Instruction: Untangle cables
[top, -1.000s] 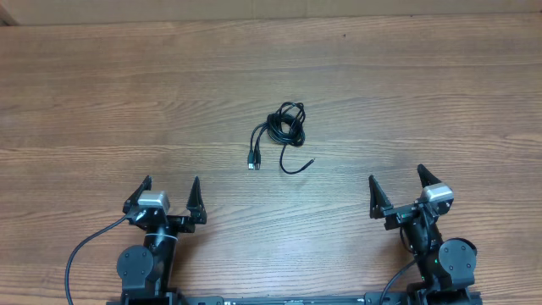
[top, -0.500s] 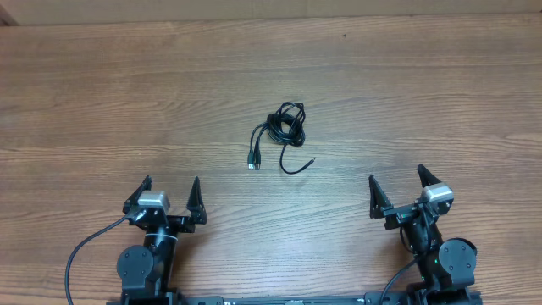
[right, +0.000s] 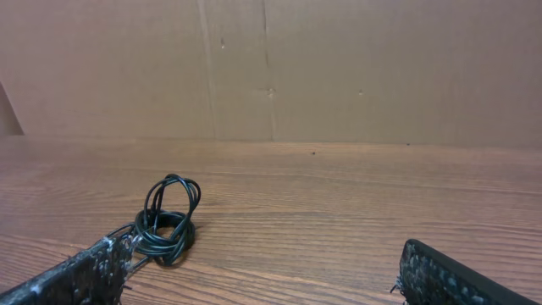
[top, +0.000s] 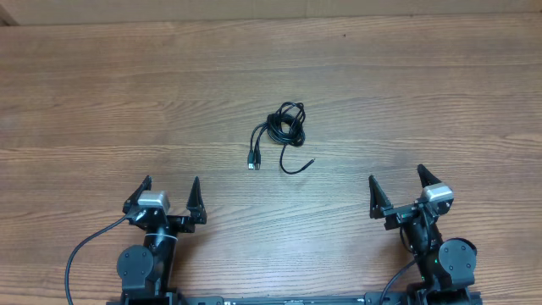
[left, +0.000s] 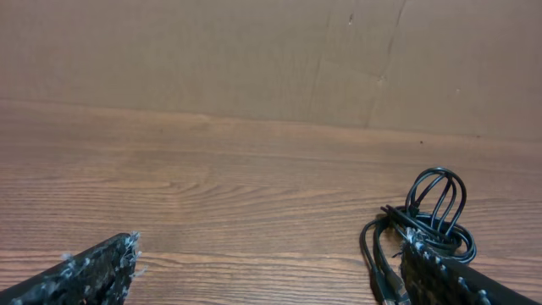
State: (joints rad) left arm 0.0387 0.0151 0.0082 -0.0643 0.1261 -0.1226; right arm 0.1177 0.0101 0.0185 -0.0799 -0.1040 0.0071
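The cables (top: 283, 130) lie bunched in a small black knot near the middle of the wooden table, with two plug ends trailing toward the front. In the left wrist view the cables (left: 432, 216) sit ahead to the right, partly behind the right finger. From the right wrist, the cables (right: 169, 222) appear ahead on the left. My left gripper (top: 168, 191) rests near the front left edge, open and holding nothing. My right gripper (top: 396, 184) rests near the front right edge, also open and holding nothing. Both stand well short of the knot.
A brown cardboard wall (left: 254, 59) rises behind the table's far edge. Thicker black wires (top: 80, 254) run from the arm bases at the front edge.
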